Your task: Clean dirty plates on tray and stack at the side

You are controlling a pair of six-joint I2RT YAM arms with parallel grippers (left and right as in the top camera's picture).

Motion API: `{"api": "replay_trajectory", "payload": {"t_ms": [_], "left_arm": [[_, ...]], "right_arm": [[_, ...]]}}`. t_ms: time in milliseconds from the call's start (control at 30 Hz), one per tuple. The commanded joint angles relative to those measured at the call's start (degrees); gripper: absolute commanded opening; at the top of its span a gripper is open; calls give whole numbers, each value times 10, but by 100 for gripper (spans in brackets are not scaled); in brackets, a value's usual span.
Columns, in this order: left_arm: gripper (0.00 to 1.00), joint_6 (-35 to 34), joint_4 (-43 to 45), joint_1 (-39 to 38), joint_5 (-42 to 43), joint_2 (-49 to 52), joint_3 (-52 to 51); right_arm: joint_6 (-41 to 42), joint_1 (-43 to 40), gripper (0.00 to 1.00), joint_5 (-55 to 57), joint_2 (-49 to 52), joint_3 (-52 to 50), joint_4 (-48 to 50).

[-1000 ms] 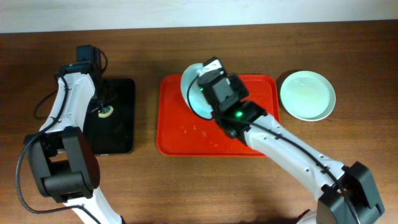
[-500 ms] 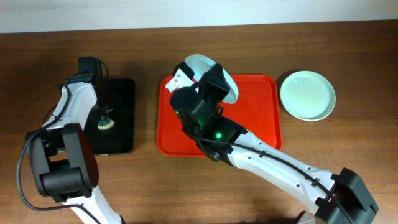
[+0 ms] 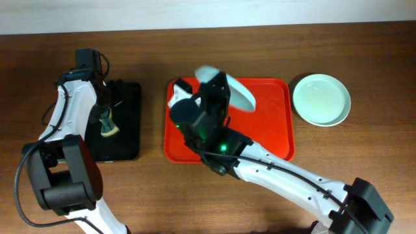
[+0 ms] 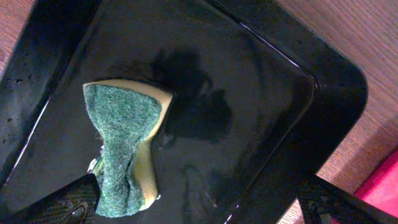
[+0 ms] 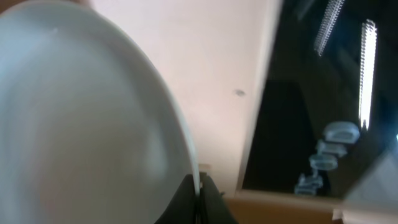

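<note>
Sponge [image 4: 127,149], green scrubby side over yellow foam, is lying crumpled on the left of the wet black tray [image 4: 249,93]. Left gripper [image 4: 196,196] fingers [image 4: 65,202] are spread wide, the left one just beside the sponge's near end. Wood table [image 4: 373,37] shows past the tray's right corner, plus a sliver of red tray [image 4: 390,180].

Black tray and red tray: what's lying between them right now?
Nothing. The overhead view shows only a narrow strip of bare wooden table separating the black tray from the red tray.
</note>
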Motion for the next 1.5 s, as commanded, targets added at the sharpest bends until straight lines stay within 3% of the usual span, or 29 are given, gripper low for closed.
{"api": "replay_trajectory", "payload": {"t_ms": [0, 100, 167, 300, 433, 467, 567, 633, 733, 967, 1100, 1167, 1233, 1467], "left_arm": [[100, 1, -1, 2, 6, -16, 10], [99, 1, -1, 2, 6, -16, 10], [99, 1, -1, 2, 6, -16, 10], [99, 1, -1, 2, 6, -16, 10], [99, 1, -1, 2, 6, -16, 10], [99, 1, -1, 2, 6, -16, 10], [99, 1, -1, 2, 6, -16, 10], [99, 1, -1, 2, 6, -16, 10], [99, 1, -1, 2, 6, -16, 10], [99, 1, -1, 2, 6, -16, 10], [99, 1, -1, 2, 6, -16, 10], [99, 1, -1, 2, 6, -16, 10], [99, 1, -1, 2, 6, -16, 10], [99, 1, -1, 2, 6, -16, 10]], "right_arm": [[29, 4, 4, -13, 23, 0, -36], [30, -7, 4, 52, 23, 0, 66], [74, -17, 4, 52, 23, 0, 103], [240, -34, 4, -97, 23, 0, -77], [586, -149, 4, -166, 14, 1, -155], [639, -179, 4, -200, 6, 1, -174], [735, -337, 4, -513, -25, 1, -236], [757, -449, 4, -694, -26, 1, -249], [767, -600, 4, -858, -9, -1, -272], [767, -836, 4, -912, 67, -2, -312], [767, -862, 4, -911, 90, -2, -299], [767, -860, 12, -899, 97, -2, -289], [767, -854, 14, -899, 103, -3, -282], [767, -836, 57, -891, 105, -2, -269]]}}
